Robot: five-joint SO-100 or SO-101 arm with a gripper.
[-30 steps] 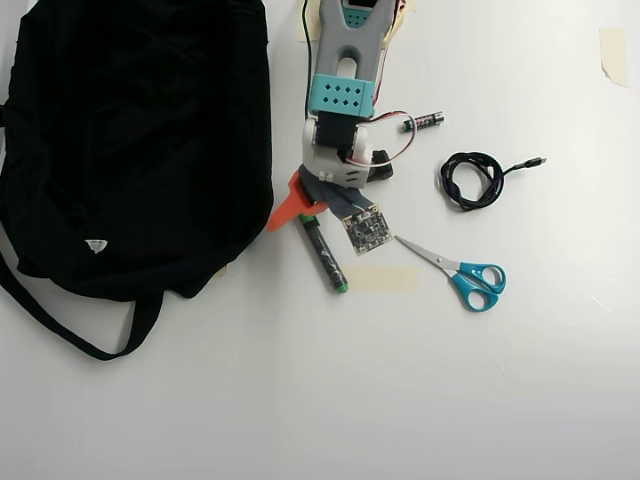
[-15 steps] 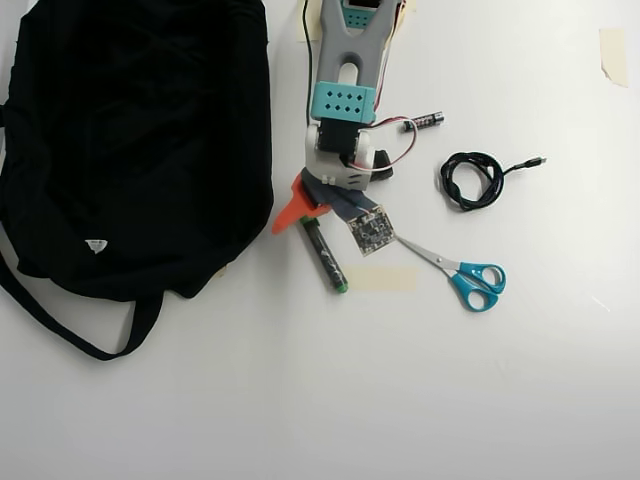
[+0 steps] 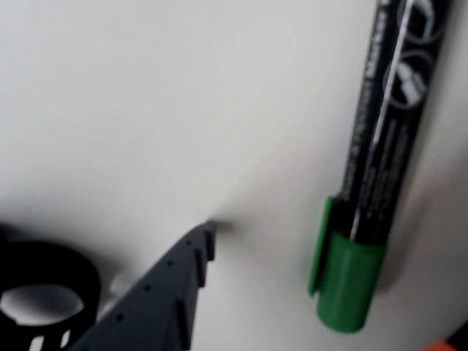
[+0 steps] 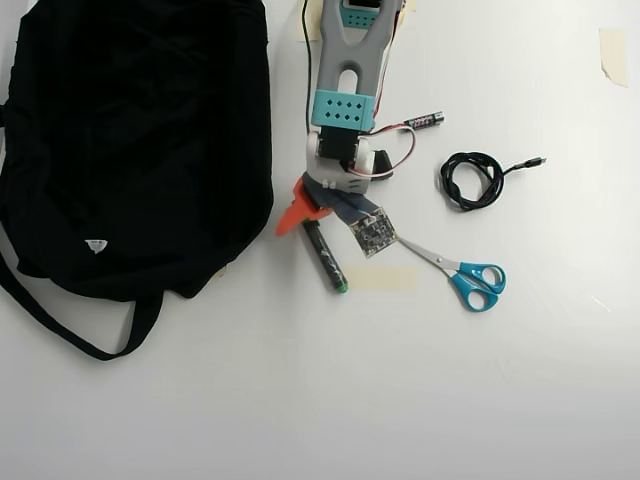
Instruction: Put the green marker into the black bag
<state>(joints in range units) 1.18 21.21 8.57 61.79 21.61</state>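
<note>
Orange and dark grey two-finger tool (image 4: 312,222) sits low over the white table (image 4: 500,400) in the centre of the overhead view, its fingers spread and nothing held between them. In the wrist view one dark ridged finger (image 3: 175,292) rises from the bottom edge to a tip touching or almost touching the table, and a sliver of orange shows at the lower right corner, with the marker lying between the two. That thick green marker (image 4: 326,256), with a dark barrel carrying white print and a green cap, lies flat on the table; in the overhead view its long axis runs from the tool down and slightly right, the green end farthest from the arm. In the wrist view the marker (image 3: 380,146) runs from the top edge down to its cap at lower right, nearer the orange side. The grey and teal arm (image 4: 345,80) reaches down from the top centre of the overhead view, wrist bent toward the table. A large black soft fabric bag (image 4: 130,140) fills the upper left, well apart from the marker. Closing looks like the next step, judged from this straddle.
</note>
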